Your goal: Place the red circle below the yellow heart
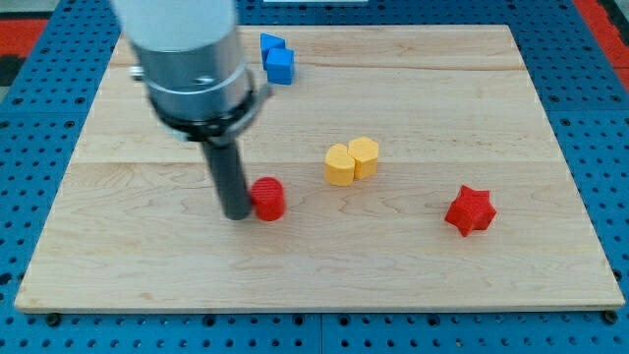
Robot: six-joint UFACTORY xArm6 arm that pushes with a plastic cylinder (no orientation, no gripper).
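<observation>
My tip touches the red circle on its left side, toward the board's bottom-left, placed to shove it rightward. The yellow heart sits mid-board, so the circle must end nearer the bottom edge beneath it. The rod has nothing to grasp with; it merely presses.

Red circle lies lower left of the yellow heart, apart.

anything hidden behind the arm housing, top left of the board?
Bare board and, to its right, two blue blocks show around it. Whatever the housing covers cannot be seen. Below it, my tip sits against the red circle, on its view-left side.
</observation>
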